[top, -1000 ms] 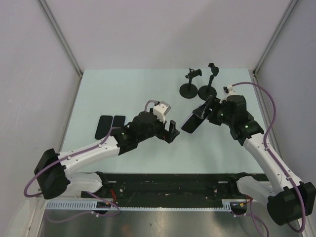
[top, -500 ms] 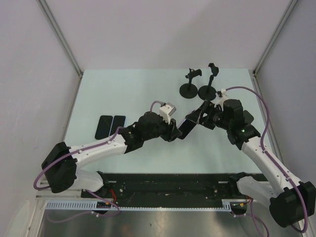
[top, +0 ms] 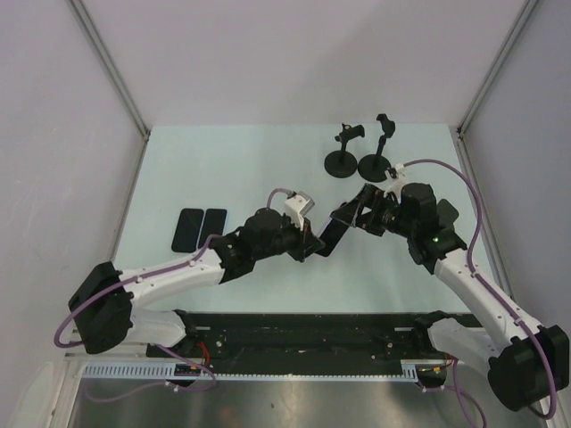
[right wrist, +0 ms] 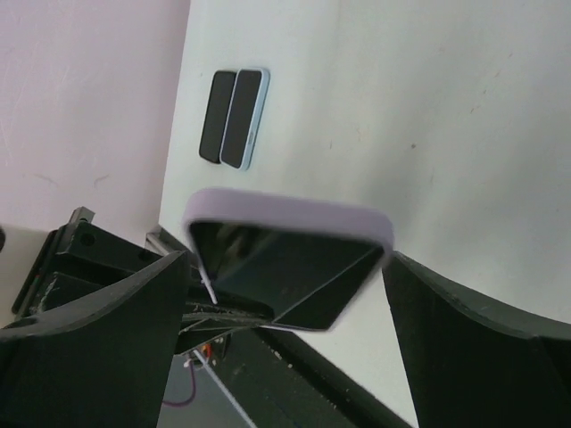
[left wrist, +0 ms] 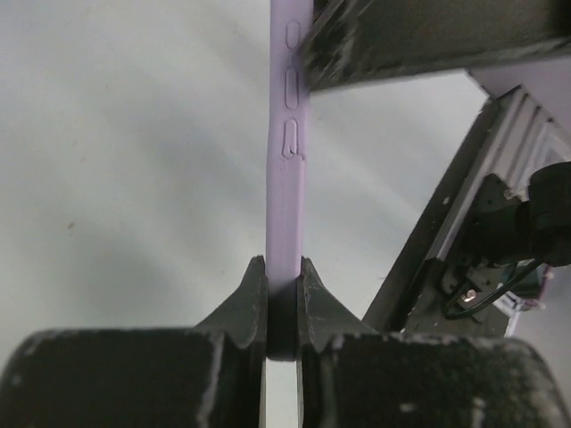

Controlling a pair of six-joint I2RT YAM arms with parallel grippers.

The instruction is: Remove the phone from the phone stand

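Observation:
A phone (top: 332, 229) in a lilac case hangs in the air above the middle of the table, away from the phone stands. My left gripper (top: 312, 241) is shut on its lower end. In the left wrist view the case's thin edge (left wrist: 287, 134) runs up from between the pinched jaws of the left gripper (left wrist: 283, 285). My right gripper (top: 359, 210) is open around the phone's upper end. In the right wrist view the dark screen (right wrist: 285, 263) sits between the spread fingers (right wrist: 107, 312), with gaps on both sides. Two black phone stands (top: 342, 160) (top: 375, 163) stand bare at the back.
Two more phones (top: 201, 227) lie flat side by side on the table's left, also in the right wrist view (right wrist: 234, 117). Grey walls close in the table on three sides. The black rail with the arm bases (top: 303, 334) runs along the near edge.
My left gripper reached right to the phone and shut on its lower end. My right gripper carried the phone toward the middle, then opened its fingers around it.

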